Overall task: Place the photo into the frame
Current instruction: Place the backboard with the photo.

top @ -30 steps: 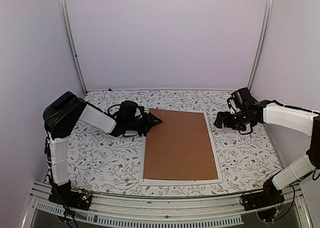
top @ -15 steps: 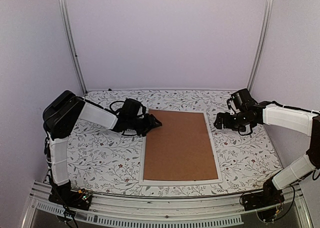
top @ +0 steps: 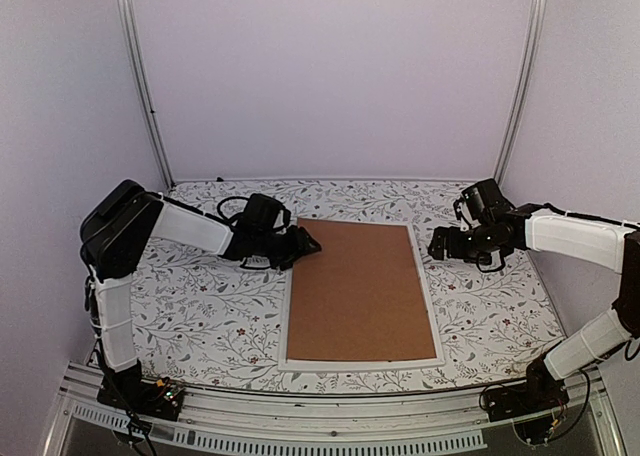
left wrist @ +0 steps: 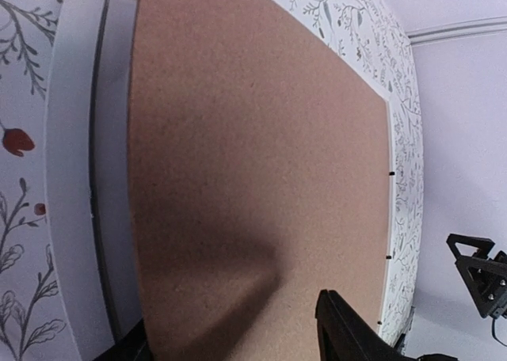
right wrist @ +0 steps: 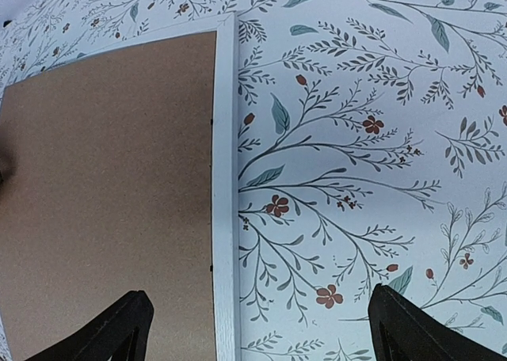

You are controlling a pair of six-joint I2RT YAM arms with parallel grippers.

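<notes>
My left pincer [top: 308, 244] sits half-wide over the board's [top: 360, 286] far-left corner, holding nothing. My right pincer [top: 437, 246] hangs wide open, just right of the frame's [top: 433, 316] far-right corner. The photo is out of sight, probably under the board. If I press or drag this corner, the board may skew onto the rim or shove the frame. The table [top: 200, 306] gives room left and right, but little near; the wall [top: 330, 76] stands close beyond.
</notes>
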